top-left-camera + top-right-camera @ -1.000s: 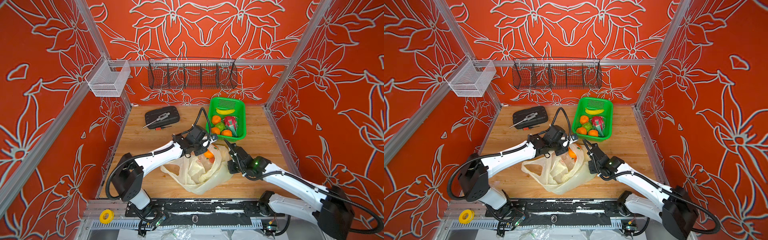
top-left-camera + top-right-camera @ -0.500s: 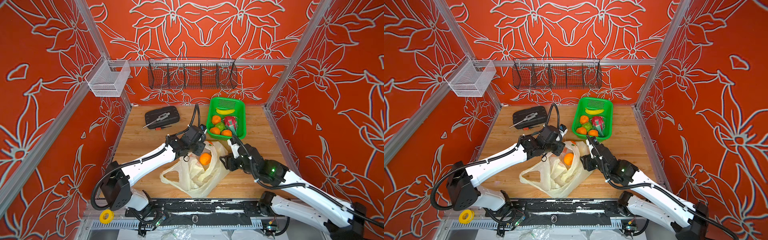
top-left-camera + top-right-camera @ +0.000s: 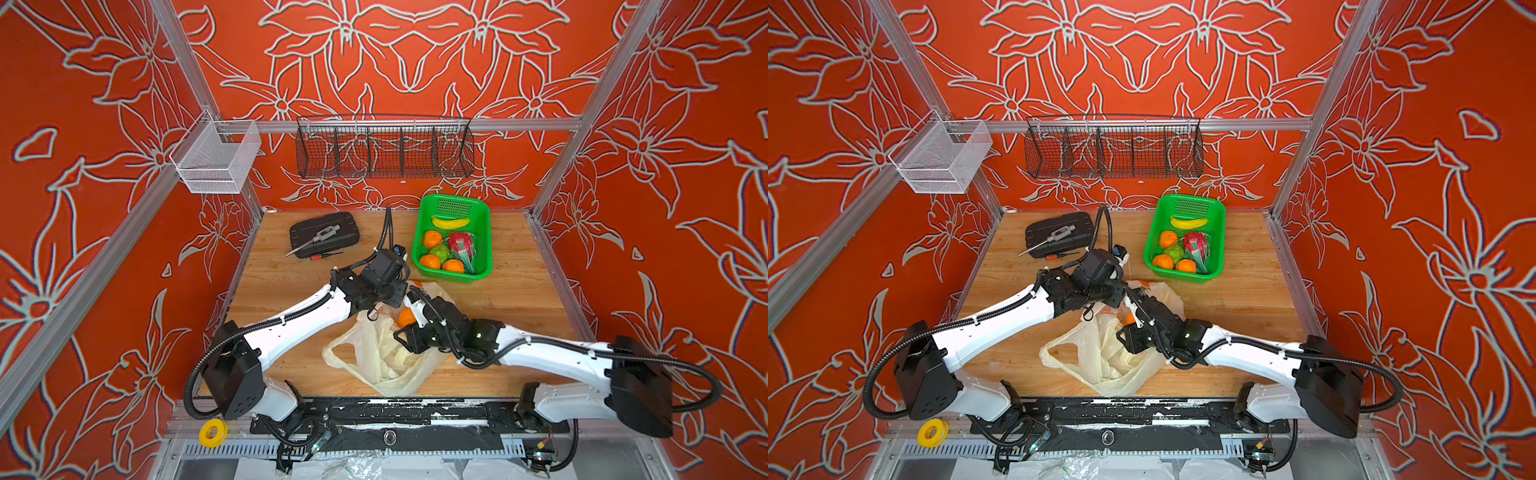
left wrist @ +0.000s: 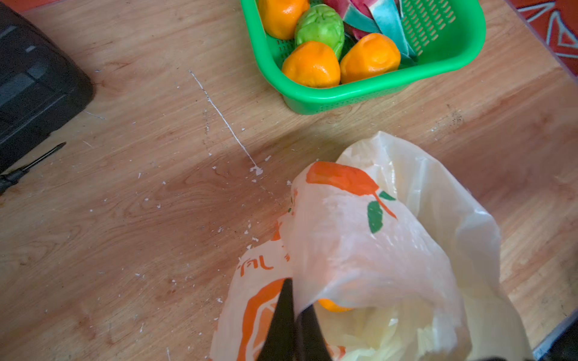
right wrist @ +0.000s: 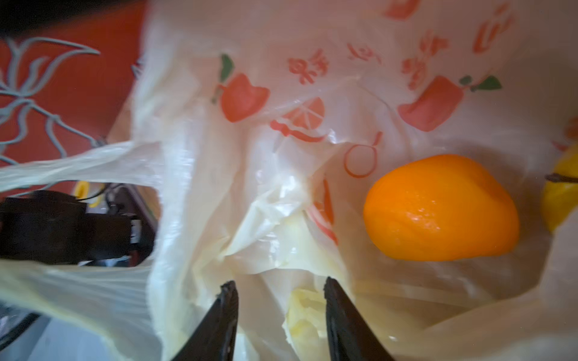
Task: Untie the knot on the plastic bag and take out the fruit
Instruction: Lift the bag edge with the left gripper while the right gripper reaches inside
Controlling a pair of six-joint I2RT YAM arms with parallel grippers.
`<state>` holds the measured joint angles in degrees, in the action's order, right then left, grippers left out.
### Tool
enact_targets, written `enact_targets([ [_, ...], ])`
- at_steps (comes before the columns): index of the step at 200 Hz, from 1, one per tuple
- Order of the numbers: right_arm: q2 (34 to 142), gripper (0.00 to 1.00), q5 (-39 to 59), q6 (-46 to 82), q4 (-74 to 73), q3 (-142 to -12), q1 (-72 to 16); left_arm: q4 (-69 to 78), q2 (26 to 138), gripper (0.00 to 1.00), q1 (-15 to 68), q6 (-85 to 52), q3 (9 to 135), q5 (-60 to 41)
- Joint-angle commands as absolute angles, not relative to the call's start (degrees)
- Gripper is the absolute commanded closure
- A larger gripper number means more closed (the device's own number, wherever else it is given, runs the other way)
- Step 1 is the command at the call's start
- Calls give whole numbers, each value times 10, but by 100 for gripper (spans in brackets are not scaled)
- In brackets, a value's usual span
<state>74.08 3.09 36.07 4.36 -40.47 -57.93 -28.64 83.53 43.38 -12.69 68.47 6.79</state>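
Beside orange (image 5: 441, 209), right-wrist-only yellow fruit (image 5: 563, 195)

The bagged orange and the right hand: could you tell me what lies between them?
Right wrist view: only crumpled folds of the plastic bag lie between the right hand and the orange.

I'm watching the left arm (image 3: 299, 320) lying low and slanting forward toward the middle, with its wrist bending downward. The left gripper (image 4: 298, 301) is pinching a fold of the plastic bag (image 4: 359, 237), its jaws pressing tight together. The right arm (image 3: 552, 357) is stretching in low from the right. The right gripper (image 5: 280, 283) is pointing into the bag's mouth, its jaws standing apart.
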Motion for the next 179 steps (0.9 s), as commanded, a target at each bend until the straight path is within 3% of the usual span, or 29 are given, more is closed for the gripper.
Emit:
enact_targets([
  [1,722,54,-102,372,108,-397,-577,-294,809,100,439,-133,669,60],
  [23,707,51,-160,391,167,-383,-542,-269,790,100,439,-135,644,16],
  [82,643,46,-158,375,174,-324,-465,-236,783,100,440,-169,585,-53],
  [119,587,46,-56,389,124,-309,-475,-223,789,100,439,-193,566,-62],
  [179,598,47,-79,463,35,-303,-535,-201,786,100,440,-211,563,-65],
])
